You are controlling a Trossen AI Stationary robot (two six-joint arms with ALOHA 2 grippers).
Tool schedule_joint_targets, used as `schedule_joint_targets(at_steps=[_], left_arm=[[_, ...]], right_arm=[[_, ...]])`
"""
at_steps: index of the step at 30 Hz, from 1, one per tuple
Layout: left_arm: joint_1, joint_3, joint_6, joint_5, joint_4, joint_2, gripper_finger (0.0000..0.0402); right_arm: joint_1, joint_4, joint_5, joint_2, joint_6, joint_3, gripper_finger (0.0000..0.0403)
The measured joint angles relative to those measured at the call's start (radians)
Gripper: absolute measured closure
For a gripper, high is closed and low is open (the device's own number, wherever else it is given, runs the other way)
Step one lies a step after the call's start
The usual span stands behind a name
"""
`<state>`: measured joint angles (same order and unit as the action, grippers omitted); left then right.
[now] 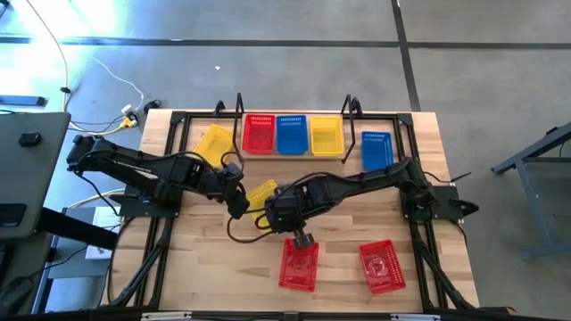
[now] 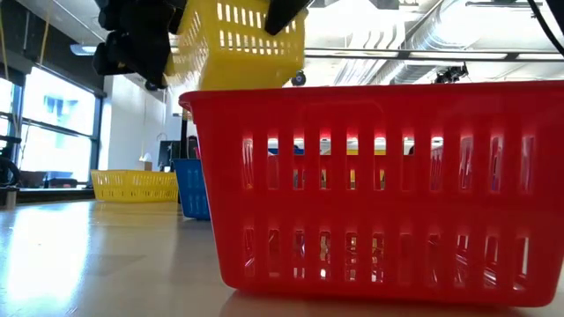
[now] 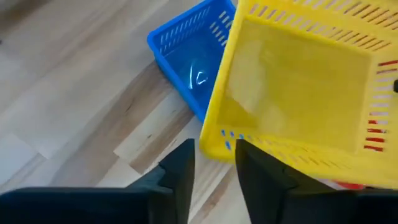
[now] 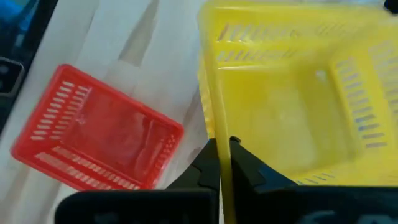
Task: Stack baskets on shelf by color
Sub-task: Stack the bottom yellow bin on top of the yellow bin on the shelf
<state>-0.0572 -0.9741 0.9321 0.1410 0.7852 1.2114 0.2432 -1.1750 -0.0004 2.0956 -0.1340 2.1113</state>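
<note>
A yellow basket (image 1: 261,193) (image 2: 238,44) is up in the air over the middle of the table, tilted, between my two grippers. My left gripper (image 1: 239,203) (image 3: 214,149) is at its left end and my right gripper (image 1: 278,207) (image 4: 224,144) at its right side; only the right one is shut on it, the left one is opening. On the shelf (image 1: 294,153) a red (image 1: 259,134), a blue (image 1: 292,134) and a yellow basket (image 1: 326,136) stand side by side on their bottoms. A blue basket (image 3: 189,62) sits on the table below the held one. My left gripper has a corner of the yellow basket's rim (image 3: 219,138) between its two fingers, coming from the table's left. The basket is lifted clear and tilted. My right gripper pinches a side wall of the yellow basket at its rim (image 4: 225,127), one finger inside and one outside.
A yellow basket (image 1: 214,143) lies left of the shelf and a blue one (image 1: 376,150) right of it. Two red baskets (image 1: 299,265) (image 1: 382,267) rest near the table's near edge; the first fills the low view (image 2: 379,185). Black wire posts (image 1: 353,107) stand at the shelf's ends.
</note>
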Motion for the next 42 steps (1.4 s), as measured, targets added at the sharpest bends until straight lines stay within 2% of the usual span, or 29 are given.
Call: schedule_joint_targets(at_steps=[7, 14, 20, 25, 30, 42], left_arm=[[0.058, 0.000, -0.141, -0.053, -0.029, 0.000, 0.0258], [0.101, 0.000, -0.281, -0.081, -0.057, 0.000, 0.0255], [0.136, 0.000, -0.381, -0.080, -0.066, 0.000, 0.0255], [0.170, 0.000, -0.463, -0.085, -0.123, 0.000, 0.0255], [0.221, 0.000, -0.517, -0.145, -0.170, 0.000, 0.0259], [0.360, 0.000, -0.614, -0.156, -0.175, 0.000, 0.0270]], right_arm=[[0.021, -0.031, 0.028, 0.000, 0.149, 0.000, 0.0402], [0.032, -0.078, 0.107, 0.000, 0.268, 0.000, 0.0402], [0.032, -0.143, 0.166, 0.000, 0.302, 0.000, 0.0402], [0.018, -0.216, 0.193, 0.000, 0.283, 0.000, 0.0402], [-0.028, -0.278, 0.215, -0.003, 0.200, 0.000, 0.0403], [-0.202, -0.358, 0.302, -0.076, 0.046, 0.001, 0.0403]])
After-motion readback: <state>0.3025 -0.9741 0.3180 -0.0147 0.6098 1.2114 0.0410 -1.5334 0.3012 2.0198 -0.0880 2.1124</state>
